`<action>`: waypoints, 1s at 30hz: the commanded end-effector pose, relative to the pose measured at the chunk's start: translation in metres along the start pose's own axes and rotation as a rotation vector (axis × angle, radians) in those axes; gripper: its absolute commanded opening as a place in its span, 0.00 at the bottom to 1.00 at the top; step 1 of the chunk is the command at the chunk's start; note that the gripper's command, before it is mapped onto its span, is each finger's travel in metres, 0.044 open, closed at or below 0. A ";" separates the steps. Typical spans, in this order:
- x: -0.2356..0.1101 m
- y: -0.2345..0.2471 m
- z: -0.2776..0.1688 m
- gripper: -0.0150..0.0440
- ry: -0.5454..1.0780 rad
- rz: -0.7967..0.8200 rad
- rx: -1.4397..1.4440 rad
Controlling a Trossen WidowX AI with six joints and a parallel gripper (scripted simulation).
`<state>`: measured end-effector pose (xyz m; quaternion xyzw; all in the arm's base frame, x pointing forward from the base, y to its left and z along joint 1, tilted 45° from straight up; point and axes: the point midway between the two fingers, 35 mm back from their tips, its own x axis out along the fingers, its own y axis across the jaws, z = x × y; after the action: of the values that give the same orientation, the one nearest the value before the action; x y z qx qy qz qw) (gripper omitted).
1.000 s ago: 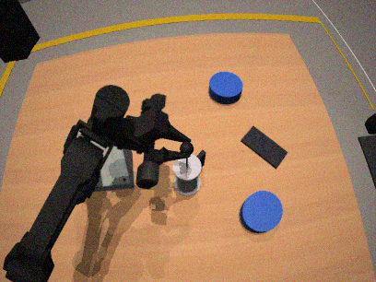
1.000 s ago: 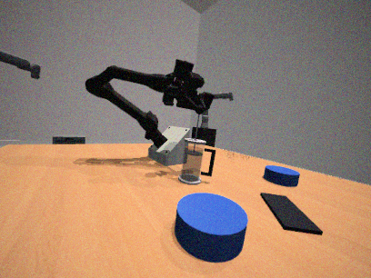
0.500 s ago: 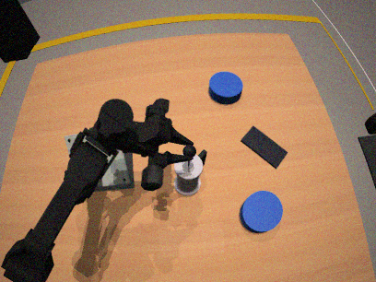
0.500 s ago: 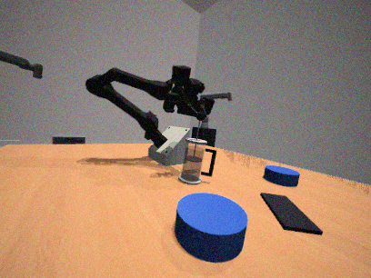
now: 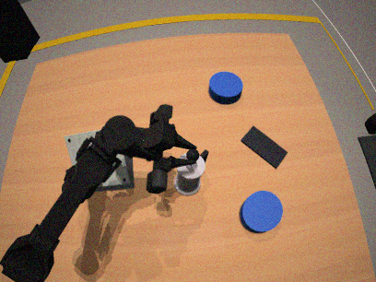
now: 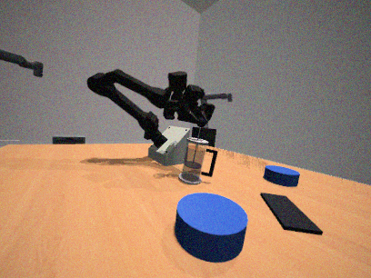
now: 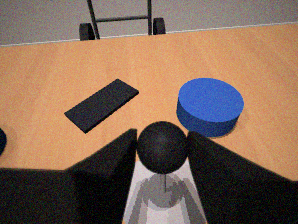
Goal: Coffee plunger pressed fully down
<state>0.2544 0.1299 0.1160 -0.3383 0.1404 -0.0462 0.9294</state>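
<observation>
The coffee press is a clear glass jar with a black side handle. It stands tilted a little on the wooden table, near the arm's base. Its thin rod rises to a black ball knob, which sits a little above the lid. My gripper hangs right over the press and is shut on the knob, with one finger on each side. In the exterior view the fingers hide the knob.
Two blue round blocks and a flat black slab lie on the table to the right of the press. The grey arm mount stands close to its left.
</observation>
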 end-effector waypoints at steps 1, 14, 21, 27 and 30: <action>0.008 -0.001 -0.025 0.45 0.046 -0.014 -0.064; 0.018 -0.002 -0.021 0.45 0.042 -0.018 -0.064; 0.019 -0.001 -0.020 0.45 0.041 -0.018 -0.064; 0.019 0.000 -0.020 0.45 0.041 -0.018 -0.064; 0.020 0.000 -0.019 0.45 0.041 -0.018 -0.064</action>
<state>0.2671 0.1195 0.1021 -0.3550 0.1493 -0.0502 0.9215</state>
